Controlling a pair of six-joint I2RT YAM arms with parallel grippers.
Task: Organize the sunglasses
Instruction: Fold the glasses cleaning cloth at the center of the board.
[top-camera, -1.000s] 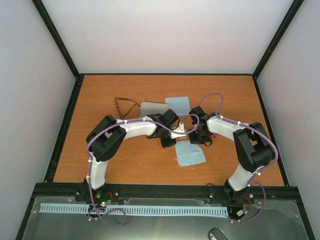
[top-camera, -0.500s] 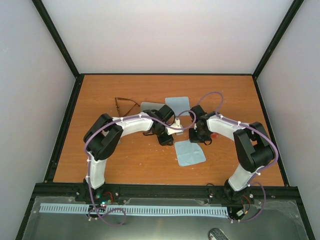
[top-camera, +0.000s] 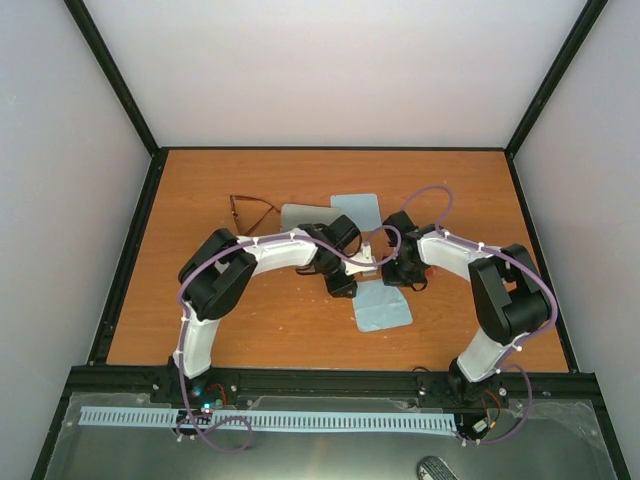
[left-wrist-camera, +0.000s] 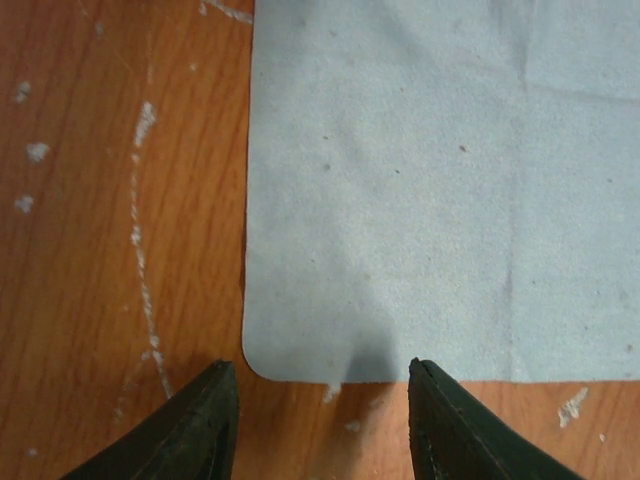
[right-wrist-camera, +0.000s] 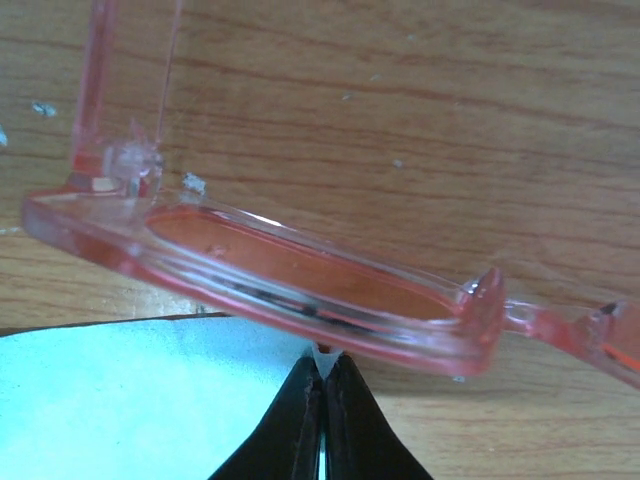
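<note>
In the right wrist view my right gripper is shut, pinching the corner of a light blue cloth beside the red-orange sunglasses, which lie on the wooden table. In the left wrist view my left gripper is open and empty, its fingertips just short of the near corner of a light blue cloth. In the top view both grippers meet mid-table, left and right. The dark brown sunglasses lie at the back left.
A grey case lies behind the left arm, with a second light blue cloth beside it. The near cloth lies in front of the grippers. Black frame rails border the table.
My left gripper pulled back to the left, then came right again toward the near cloth. The right arm has hardly moved.
</note>
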